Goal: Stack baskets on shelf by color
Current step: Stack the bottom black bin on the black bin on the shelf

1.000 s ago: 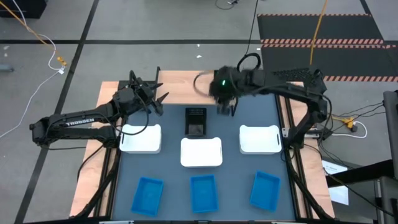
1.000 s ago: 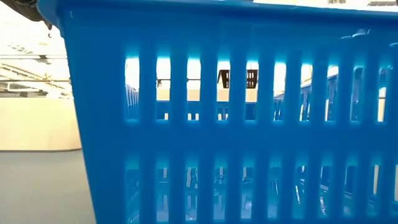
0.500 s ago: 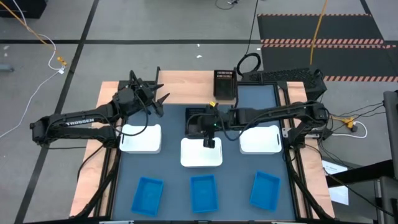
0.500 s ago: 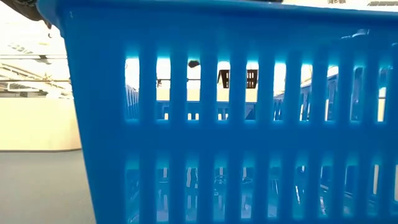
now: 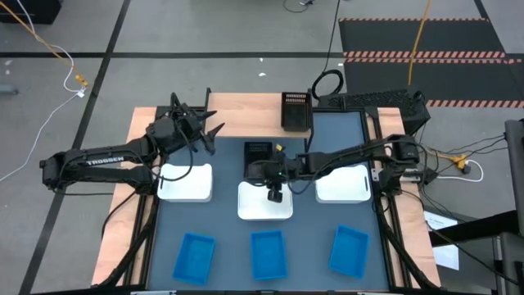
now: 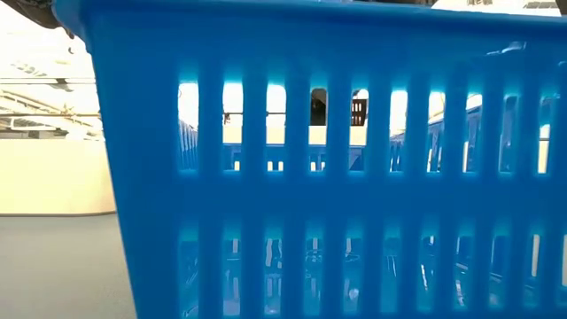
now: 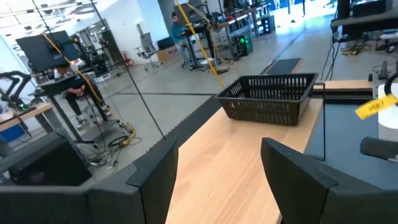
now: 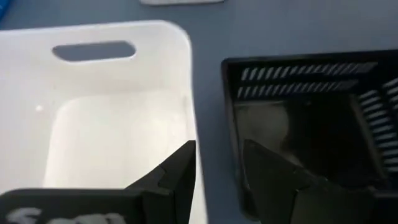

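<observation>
3 blue baskets [image 5: 268,253] line the table's near edge, with 3 white baskets [image 5: 264,200] in a row behind them. The right gripper [image 5: 275,187] hangs narrowly parted over the gap between the middle white basket and a black basket [image 5: 258,158] just beyond, its long axis running right-to-left. Farther off, a second black basket [image 5: 295,111] stands on the shelf [image 5: 237,111], left of which the left gripper [image 5: 203,124] waits with fingers apart.

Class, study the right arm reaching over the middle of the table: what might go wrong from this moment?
1. The right gripper hangs open between the middle white basket and the black basket; lowering, a finger might hit a rim.
2. The two baskets sit close, so grasping one may nudge the other.
</observation>
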Robot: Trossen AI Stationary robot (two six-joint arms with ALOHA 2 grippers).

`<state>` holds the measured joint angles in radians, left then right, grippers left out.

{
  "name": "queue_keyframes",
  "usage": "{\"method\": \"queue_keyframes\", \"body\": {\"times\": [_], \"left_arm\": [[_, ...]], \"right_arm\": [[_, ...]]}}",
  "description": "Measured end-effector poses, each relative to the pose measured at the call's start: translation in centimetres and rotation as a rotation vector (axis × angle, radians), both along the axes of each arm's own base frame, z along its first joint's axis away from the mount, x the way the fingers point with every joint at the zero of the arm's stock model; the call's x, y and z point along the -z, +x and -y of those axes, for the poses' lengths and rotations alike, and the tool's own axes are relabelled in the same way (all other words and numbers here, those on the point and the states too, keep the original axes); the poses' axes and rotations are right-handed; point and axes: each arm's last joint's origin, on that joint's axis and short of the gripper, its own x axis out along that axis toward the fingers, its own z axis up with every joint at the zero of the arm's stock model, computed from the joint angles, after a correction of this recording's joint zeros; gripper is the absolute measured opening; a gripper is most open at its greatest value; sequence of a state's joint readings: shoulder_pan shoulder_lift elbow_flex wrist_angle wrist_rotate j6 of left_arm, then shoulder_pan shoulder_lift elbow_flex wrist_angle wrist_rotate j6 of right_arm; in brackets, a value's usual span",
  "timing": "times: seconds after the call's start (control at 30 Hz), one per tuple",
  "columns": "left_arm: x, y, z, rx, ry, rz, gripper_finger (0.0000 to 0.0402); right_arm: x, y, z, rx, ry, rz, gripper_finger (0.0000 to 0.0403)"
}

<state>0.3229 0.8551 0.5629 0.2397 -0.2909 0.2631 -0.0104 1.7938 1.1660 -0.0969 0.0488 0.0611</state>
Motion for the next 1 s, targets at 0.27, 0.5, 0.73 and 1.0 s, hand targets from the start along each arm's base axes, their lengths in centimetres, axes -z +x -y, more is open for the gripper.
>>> {"method": "queue_keyframes", "body": {"times": [0.27, 0.5, 0.73, 1.0], "left_arm": [[0.0, 0.0, -0.1, -0.003, 0.025, -0.018, 0.0232], [0.0, 0.0, -0.1, -0.003, 0.026, -0.019, 0.0232], [0.0, 0.0, -0.1, -0.003, 0.020, -0.015, 0.0232], [0.0, 0.0, -0.1, -0.003, 0.020, -0.014, 0.0232]], "right_arm": [[0.4, -0.1, 1.4, -0.003, -0.001, -0.034, 0.0130], [1.8, 0.1, 1.6, -0.035, 0.026, -0.069, 0.0130], [2.2, 0.1, 2.1, -0.028, 0.033, -0.086, 0.0128], [2.3, 0.0, 3.1, -0.034, 0.069, -0.095, 0.0073]]}}
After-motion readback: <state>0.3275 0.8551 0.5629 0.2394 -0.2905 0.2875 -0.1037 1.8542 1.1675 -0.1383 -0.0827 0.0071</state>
